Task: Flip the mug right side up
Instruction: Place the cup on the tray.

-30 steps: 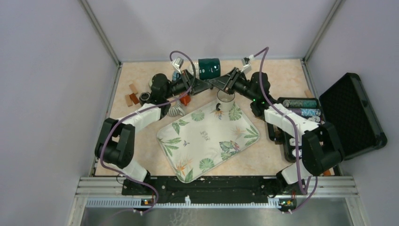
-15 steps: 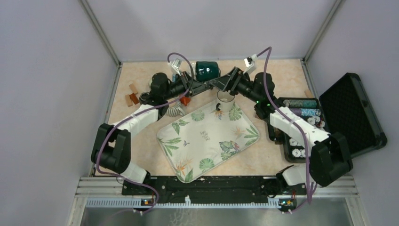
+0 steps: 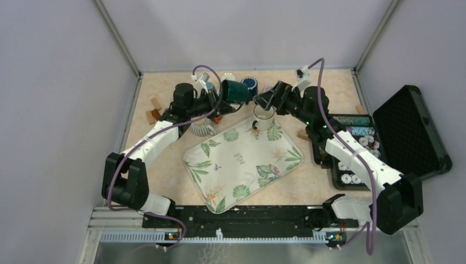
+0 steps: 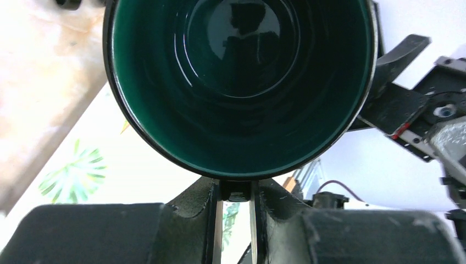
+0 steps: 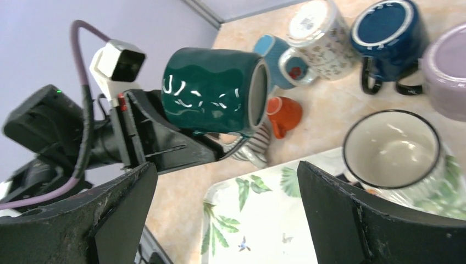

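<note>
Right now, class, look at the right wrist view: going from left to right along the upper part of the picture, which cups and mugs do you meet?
dark green mug → light blue mug → floral mug → navy mug → purple cup

Soft, even light falls from overhead. In the top view the shadows under the arms lie faint and short on the table [image 3: 165,91], and the picture is sharp, though the black case [image 3: 412,132] swallows all detail. From the left wrist, the green mug [image 4: 240,82] shows ringed reflections in its glazed inside, while the background at right and the table at upper left burn out to near white. The left gripper [image 4: 236,217] sits dark and out of focus. From the right wrist, white glints streak the mug's side, and the right gripper [image 5: 228,214] looms as two blurred black masses.
</note>
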`<state>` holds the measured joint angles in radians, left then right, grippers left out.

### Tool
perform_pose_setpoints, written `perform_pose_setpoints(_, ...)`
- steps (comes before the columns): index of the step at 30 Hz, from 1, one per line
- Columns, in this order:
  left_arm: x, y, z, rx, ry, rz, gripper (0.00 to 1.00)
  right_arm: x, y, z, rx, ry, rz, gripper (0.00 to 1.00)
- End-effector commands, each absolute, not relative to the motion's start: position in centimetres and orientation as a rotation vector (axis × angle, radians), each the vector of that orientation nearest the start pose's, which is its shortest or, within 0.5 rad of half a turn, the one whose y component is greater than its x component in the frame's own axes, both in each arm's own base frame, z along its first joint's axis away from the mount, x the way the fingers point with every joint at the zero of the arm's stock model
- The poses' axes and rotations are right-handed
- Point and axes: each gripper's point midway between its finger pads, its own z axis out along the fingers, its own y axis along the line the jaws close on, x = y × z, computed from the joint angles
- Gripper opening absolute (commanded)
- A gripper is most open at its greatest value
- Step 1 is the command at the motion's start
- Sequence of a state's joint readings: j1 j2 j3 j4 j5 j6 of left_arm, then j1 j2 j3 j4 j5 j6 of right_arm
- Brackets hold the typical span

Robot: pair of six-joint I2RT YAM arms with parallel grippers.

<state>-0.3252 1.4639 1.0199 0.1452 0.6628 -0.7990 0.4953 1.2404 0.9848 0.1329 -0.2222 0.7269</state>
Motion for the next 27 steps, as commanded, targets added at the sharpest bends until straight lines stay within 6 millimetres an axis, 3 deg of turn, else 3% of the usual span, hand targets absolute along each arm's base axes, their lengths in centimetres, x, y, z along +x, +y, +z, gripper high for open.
perform_pose_setpoints(1,34.8,-24.4,28.2,0.232,1.940,-1.191,0.00,33.7,23.9,33.1,0.030,1.761,0.957,0.99)
perform_pose_setpoints(13,33.1,-22.4,22.3,0.324,2.144,-0.976,0.00,33.6,22.8,33.6,0.043,1.765,0.894,0.99)
perform_pose_setpoints(27,33.0,-23.6,16.6,0.446,2.337,-0.727,0.00,33.5,21.4,34.8,0.081,1.733,0.836,0.99)
